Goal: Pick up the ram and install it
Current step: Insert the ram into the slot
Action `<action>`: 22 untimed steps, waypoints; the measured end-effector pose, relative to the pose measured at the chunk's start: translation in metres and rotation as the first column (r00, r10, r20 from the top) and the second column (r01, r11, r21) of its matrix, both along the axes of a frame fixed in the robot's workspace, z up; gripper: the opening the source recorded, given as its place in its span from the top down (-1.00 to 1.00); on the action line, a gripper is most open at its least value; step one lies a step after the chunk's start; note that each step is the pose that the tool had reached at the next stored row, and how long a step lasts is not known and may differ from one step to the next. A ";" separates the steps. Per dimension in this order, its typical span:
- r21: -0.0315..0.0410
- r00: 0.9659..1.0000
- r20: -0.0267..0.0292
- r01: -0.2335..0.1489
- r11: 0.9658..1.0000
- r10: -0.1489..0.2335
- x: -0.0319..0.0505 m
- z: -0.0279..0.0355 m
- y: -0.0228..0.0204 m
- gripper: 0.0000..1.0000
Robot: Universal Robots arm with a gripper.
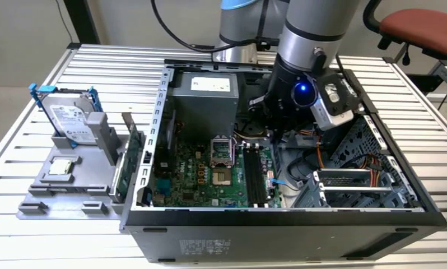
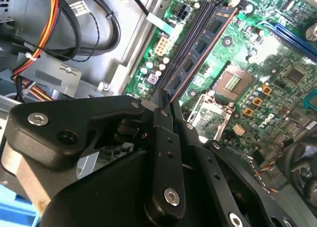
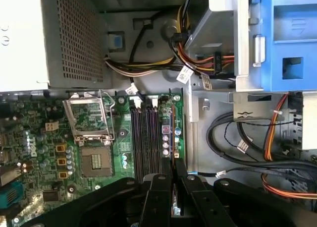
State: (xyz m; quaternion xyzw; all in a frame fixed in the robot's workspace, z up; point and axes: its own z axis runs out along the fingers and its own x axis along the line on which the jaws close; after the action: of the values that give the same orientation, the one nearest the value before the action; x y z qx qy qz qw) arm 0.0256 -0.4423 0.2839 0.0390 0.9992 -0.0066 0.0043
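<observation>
One ram (image 2: 198,51) stick stands on edge, clenched by our gripper (image 2: 163,105) at its near end, lined up lengthwise over the memory slots (image 3: 146,138) so we can seat it.

Exterior view looks down from high into the open computer case (image 1: 283,216); both wrist views hover close over its motherboard (image 2: 277,88) (image 3: 44,138).

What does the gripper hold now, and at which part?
The gripper holds the ram by one end of its long edge, fingers closed on both flat faces, above the memory slots.
</observation>
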 end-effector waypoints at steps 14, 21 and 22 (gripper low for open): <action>0.000 1.000 -0.004 0.000 1.000 0.000 0.0000 -0.0167 0.0000 1.00; 0.000 1.000 -0.004 -0.005 1.000 0.005 -0.0001 -0.0292 0.0000 1.00; 0.000 1.000 -0.004 -0.006 1.000 0.006 -0.0002 -0.0310 0.0000 1.00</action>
State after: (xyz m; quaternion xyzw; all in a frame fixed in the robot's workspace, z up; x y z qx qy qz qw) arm 0.0255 -0.4424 0.2529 0.0360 0.9993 -0.0066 0.0023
